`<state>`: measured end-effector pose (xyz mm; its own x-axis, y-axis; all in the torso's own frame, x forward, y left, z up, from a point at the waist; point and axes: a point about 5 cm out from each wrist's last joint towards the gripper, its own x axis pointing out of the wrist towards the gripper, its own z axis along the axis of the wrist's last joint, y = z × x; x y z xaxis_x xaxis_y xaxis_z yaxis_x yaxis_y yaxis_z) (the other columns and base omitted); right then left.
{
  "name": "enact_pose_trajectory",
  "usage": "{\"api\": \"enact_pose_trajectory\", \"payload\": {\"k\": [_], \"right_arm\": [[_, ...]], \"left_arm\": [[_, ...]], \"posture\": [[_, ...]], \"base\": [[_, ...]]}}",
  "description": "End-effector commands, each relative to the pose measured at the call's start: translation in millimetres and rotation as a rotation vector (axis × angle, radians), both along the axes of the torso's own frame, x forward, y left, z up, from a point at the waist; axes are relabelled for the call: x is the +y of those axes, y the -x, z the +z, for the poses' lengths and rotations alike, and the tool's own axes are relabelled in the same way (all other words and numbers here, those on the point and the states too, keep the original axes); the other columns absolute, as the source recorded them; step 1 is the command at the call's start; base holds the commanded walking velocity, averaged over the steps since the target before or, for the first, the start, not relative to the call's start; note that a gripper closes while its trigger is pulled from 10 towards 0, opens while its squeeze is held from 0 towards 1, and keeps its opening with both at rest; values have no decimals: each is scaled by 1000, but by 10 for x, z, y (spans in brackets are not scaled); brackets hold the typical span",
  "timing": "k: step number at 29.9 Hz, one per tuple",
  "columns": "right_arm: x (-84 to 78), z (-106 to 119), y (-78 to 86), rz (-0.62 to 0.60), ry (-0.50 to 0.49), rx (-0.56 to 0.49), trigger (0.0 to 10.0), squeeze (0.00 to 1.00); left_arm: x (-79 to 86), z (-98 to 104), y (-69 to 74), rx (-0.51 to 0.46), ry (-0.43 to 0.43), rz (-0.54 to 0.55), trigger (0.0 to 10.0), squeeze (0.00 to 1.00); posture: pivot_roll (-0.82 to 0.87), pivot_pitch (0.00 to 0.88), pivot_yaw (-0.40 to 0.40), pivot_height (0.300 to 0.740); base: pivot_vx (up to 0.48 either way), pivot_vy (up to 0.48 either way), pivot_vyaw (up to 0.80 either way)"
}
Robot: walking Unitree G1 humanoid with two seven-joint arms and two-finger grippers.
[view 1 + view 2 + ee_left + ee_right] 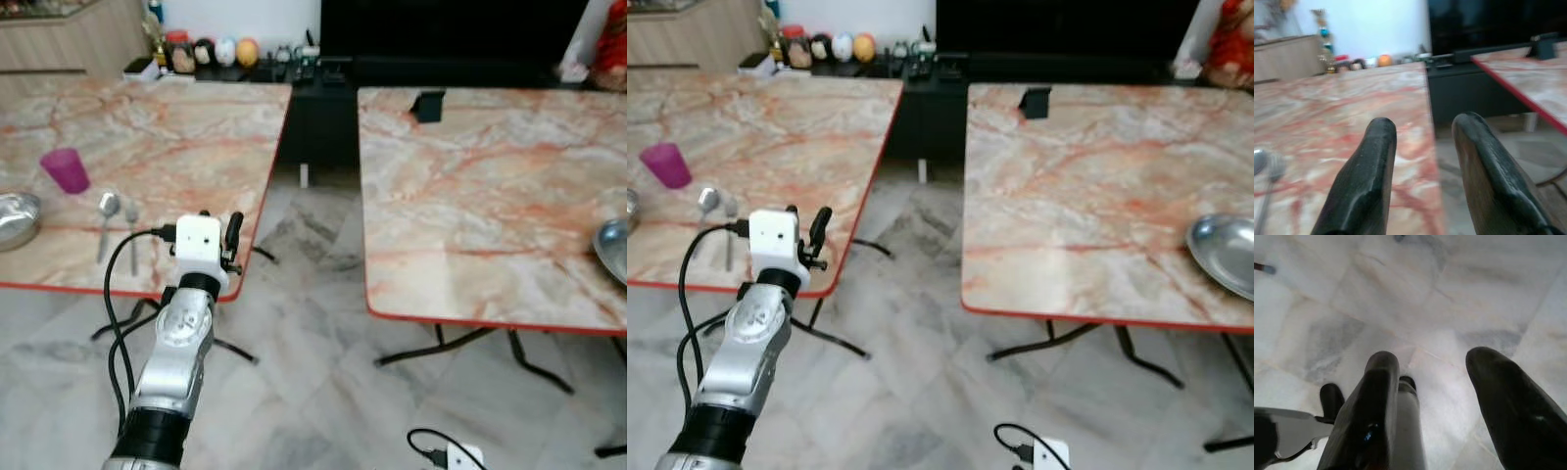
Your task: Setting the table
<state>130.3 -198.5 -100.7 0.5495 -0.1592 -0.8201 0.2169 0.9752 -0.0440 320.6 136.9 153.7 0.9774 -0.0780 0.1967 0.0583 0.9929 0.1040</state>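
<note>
A: What risk was judged likeliest?

B: The left gripper (220, 235) was held raised just over the near edge of the left tabletop (176, 127), close to its near right corner, with its fingers (1369, 166) parted and nothing between them. The spoon (106, 220) and fork (131, 233) were laid side by side near that same edge, a little further from the corner. A sweep toward them could have seen them knocked off the near edge onto the floor, since thin flat cutlery on smooth marble is hard to pinch and easily pushed.

A: And the containers?

B: A pink cup (65, 169) was stood upright toward the left edge; its contents could not be told. A steel bowl (15, 217) was seen at the left edge, cut off by the frame, with nothing made out inside. A steel plate (1227, 250) was set at the right edge of the right tabletop (470, 196), apparently bare.

A: The other arm?

B: The right gripper (1437, 396) was hung idle over the floor, fingers spread, nothing grasped
</note>
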Motion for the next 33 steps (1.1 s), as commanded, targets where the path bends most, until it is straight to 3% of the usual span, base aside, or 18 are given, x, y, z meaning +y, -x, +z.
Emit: {"api": "enact_pose_trajectory", "payload": {"k": [1, 33], "right_arm": [[30, -6, -3, -2, -9, 5, 10000, 0], [39, -7, -10, 24, -16, 13, 10000, 0]], "left_arm": [[44, 41, -10, -19, -24, 14, 10000, 0], [81, 53, -15, -32, -31, 31, 10000, 0]], "posture": [[91, 0, -17, 731], [114, 0, -31, 731]], "base": [[0, 345, 0], [0, 344, 0]]}}
